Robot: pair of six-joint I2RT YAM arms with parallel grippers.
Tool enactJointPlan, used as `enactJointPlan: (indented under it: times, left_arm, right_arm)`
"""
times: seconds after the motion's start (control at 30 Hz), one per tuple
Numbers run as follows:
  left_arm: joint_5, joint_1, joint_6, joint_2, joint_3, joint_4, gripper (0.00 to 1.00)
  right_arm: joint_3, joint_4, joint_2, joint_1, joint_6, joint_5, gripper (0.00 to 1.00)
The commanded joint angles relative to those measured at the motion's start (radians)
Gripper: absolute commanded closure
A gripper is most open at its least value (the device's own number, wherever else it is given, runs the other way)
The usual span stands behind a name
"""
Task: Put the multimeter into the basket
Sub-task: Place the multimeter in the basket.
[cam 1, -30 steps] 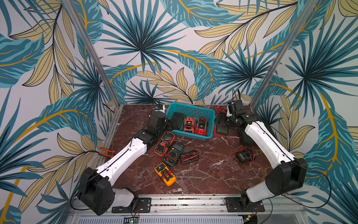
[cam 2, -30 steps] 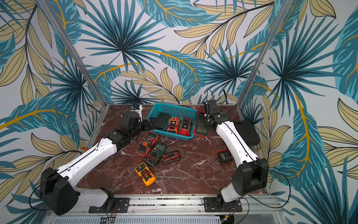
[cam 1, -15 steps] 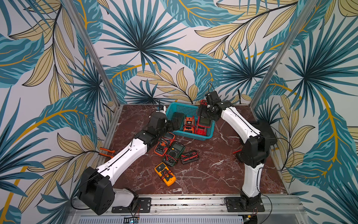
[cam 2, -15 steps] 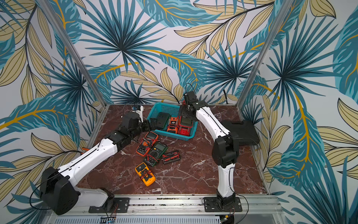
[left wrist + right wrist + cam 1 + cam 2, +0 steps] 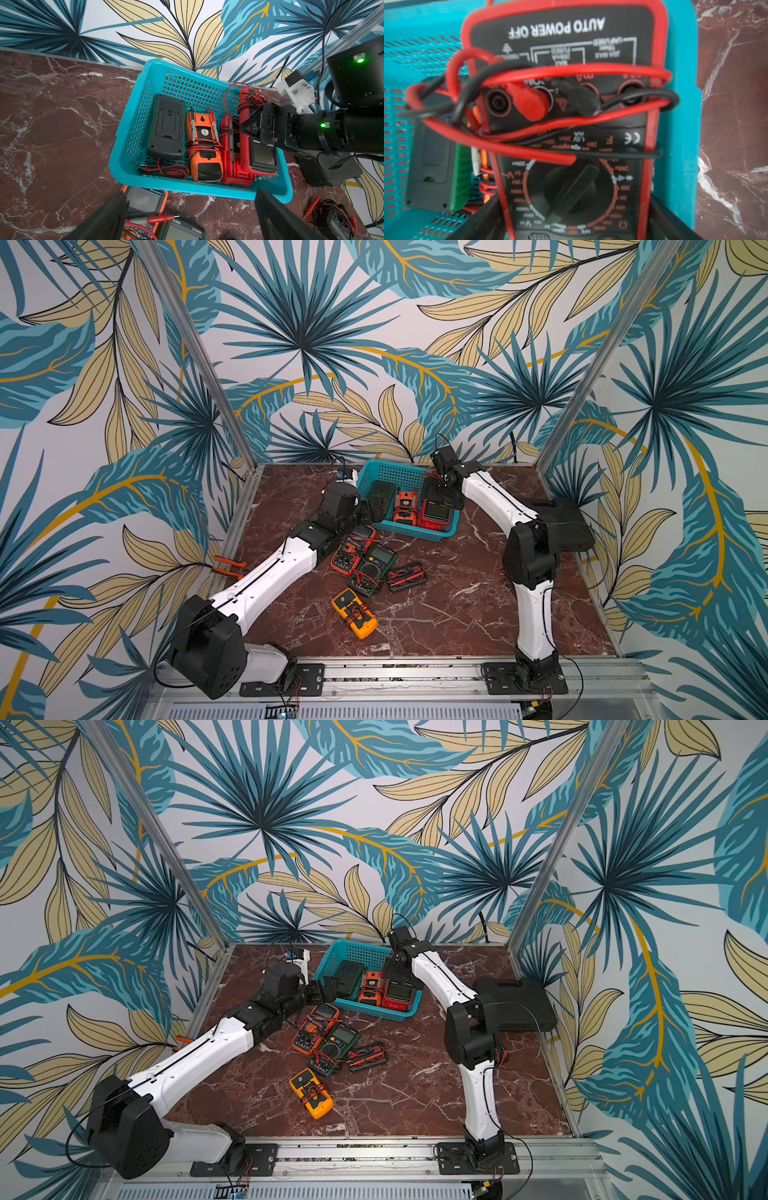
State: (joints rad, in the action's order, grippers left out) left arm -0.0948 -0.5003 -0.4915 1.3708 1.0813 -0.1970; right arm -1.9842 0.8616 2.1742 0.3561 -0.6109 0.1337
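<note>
**Right pincer (image 5: 439, 497) grips red meter (image 5: 435, 512) in basket (image 5: 390, 475)**

Meter is at the basket's right end, upper centre in both top views. Left pincer (image 5: 373, 508) gapes empty just left of the basket, above loose meters (image 5: 365, 564) on the counter (image 5: 457, 605).

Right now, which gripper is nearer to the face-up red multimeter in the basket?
Right. The right gripper has its jaws on both sides of the red multimeter; the left gripper is open outside the basket, apart from it.
</note>
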Motion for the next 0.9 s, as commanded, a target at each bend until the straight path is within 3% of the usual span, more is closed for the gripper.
enactJointPlan:
  times: [0.0, 0.27, 0.47, 0.87]
  left_arm:
    - [0.001, 0.005, -0.007, 0.01, -0.024, 0.023, 0.0]
    - [-0.008, 0.004, -0.004, 0.005, -0.023, 0.012, 0.0]
    - [-0.009, 0.005, 0.001, 0.005, -0.022, 0.003, 0.0]
    - [-0.033, 0.006, 0.011, -0.007, -0.017, -0.015, 0.0]
  right_arm:
    - [-0.025, -0.008, 0.016, 0.006, -0.025, 0.031, 0.62]
    - [-0.033, -0.005, 0.069, 0.004, -0.031, 0.044, 0.42]
    - [-0.048, 0.009, 0.093, -0.004, -0.029, 0.008, 0.01]
    - [-0.005, 0.035, -0.038, -0.002, -0.012, 0.068, 0.0]
